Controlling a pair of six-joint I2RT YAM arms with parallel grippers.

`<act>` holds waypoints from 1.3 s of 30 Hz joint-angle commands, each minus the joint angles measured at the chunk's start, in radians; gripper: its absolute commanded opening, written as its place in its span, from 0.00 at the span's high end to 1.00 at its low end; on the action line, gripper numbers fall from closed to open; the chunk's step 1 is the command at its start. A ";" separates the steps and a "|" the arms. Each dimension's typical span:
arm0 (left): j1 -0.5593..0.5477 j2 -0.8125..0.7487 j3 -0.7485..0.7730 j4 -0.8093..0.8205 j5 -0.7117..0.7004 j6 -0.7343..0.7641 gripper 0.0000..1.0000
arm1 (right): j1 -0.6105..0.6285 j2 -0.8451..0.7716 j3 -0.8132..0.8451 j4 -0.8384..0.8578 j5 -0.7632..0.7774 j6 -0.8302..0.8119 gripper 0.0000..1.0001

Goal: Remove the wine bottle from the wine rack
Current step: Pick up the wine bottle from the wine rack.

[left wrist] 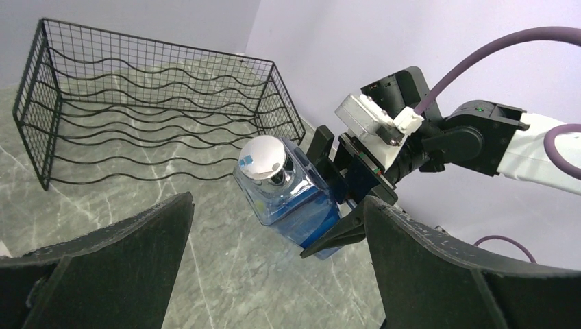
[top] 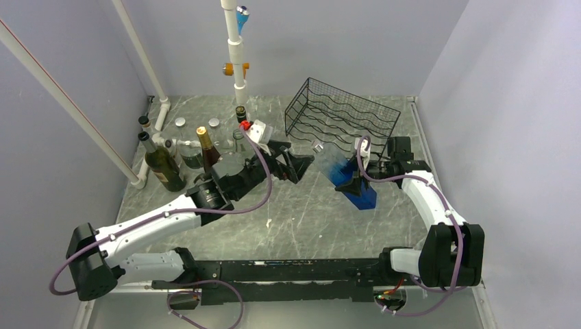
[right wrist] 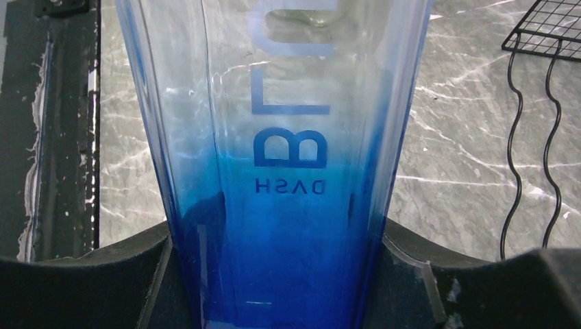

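Top external: left claw (top: 297, 165) gapes open over the marble worktop (top: 288, 219), facing the right claw (top: 353, 182) clamped on the tilted blue wine bottle (top: 337, 168), out of the black wine rack (top: 342, 113) just behind.

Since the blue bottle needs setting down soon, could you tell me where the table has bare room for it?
The widest bare marble lies in the middle, between the blue bottle, the left arm and the near black rail. A narrower strip runs before the wine rack. The far left is crowded with standing bottles and white pipes.
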 commanded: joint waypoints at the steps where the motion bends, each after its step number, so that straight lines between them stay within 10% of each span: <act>1: -0.009 0.042 0.003 0.096 -0.045 -0.071 0.01 | -0.004 -0.040 0.017 0.153 -0.143 0.111 1.00; 30: -0.041 0.477 0.223 0.237 -0.140 -0.371 0.03 | 0.000 -0.080 -0.036 0.302 -0.122 0.238 1.00; 39: -0.041 0.546 0.283 0.158 -0.125 -0.429 0.35 | 0.006 -0.087 -0.051 0.332 -0.083 0.245 1.00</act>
